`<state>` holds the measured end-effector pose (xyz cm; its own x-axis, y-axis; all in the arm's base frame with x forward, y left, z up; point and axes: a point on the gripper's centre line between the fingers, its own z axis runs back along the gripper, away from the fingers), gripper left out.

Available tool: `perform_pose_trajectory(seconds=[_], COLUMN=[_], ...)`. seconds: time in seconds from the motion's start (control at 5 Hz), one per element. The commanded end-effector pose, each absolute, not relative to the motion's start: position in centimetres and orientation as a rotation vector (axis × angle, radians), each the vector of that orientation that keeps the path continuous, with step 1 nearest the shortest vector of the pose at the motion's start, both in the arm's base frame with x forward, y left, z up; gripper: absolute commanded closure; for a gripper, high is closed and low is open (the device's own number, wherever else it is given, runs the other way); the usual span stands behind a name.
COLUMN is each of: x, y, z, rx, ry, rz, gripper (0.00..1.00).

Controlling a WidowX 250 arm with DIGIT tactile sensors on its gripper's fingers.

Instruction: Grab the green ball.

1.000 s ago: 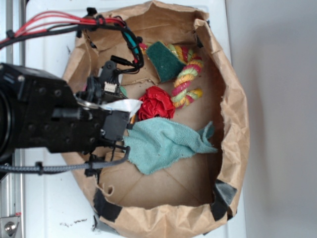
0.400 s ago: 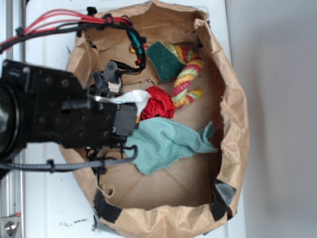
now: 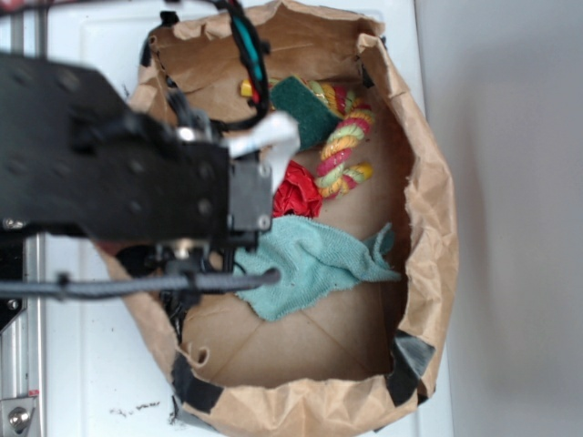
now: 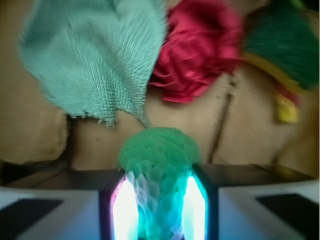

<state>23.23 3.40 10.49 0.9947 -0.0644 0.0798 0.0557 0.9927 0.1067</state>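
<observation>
In the wrist view the green ball (image 4: 159, 150), mint-coloured and dimpled, sits squeezed between the two glowing pads (image 4: 125, 205) of my gripper (image 4: 159, 202). The gripper is shut on the ball, and the ball's top bulges out past the fingertips. Brown paper floor lies below it. In the exterior view the arm's big black body (image 3: 127, 182) hangs over the left side of the bag and hides the ball.
A brown paper bag (image 3: 428, 209) walls in everything. Inside lie a red ruffled toy (image 3: 296, 189), a teal terry cloth (image 3: 314, 259), a dark green sponge (image 3: 301, 109) and a coloured rope toy (image 3: 344, 141). The cloth (image 4: 95, 55) and red toy (image 4: 200, 50) lie just ahead of the gripper.
The arm has come up toward the exterior camera and shifted right, looming larger and covering more of the bag's left side. The toys and cloth have not moved.
</observation>
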Motion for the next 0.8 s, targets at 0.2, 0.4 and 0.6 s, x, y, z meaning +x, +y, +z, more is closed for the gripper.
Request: perform_pose_trajectory(seconds=[0.2, 0.4, 0.6], x=[25.6, 25.4, 24.7], y=[6.8, 5.6, 3.9], z=[19.8, 20.9, 20.8], rx=[-0.096, -0.119, -0.1], ry=[-0.208, -0.23, -0.255], rz=[0.118, 0.085, 0.042], gripper=[1.0, 1.0, 1.0])
